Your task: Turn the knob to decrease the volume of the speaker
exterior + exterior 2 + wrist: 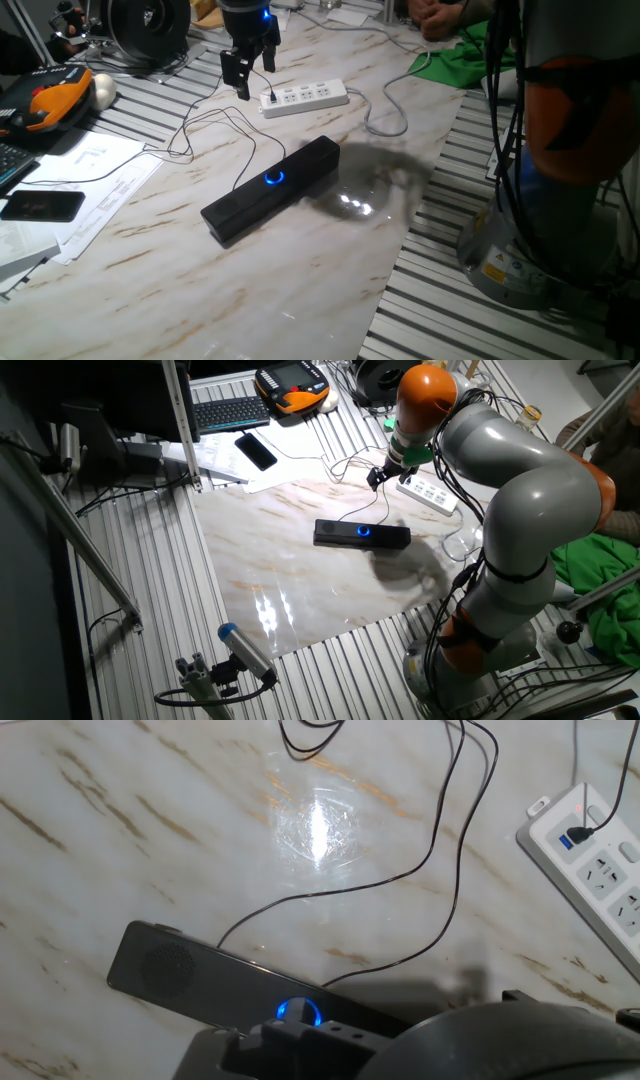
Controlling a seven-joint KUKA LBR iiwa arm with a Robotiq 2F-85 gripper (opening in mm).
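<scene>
The speaker [270,190] is a long slim black bar lying diagonally on the marble tabletop. It also shows in the other fixed view [362,534] and the hand view [170,970]. The knob [273,180] glows blue on its long side, also in the other fixed view [363,531] and the hand view [299,1012]. A thin black cable [440,870] runs from the speaker toward the power strip. My gripper [257,80] hangs open and empty, well above the table, behind the speaker and near the power strip. It touches nothing. It also shows in the other fixed view [380,477].
A white power strip [305,97] lies behind the speaker with cables plugged in. Papers [95,180], a black phone [40,205] and an orange pendant [50,105] lie at the left. A green cloth [465,55] lies at the back right. The robot base [530,250] stands at the right.
</scene>
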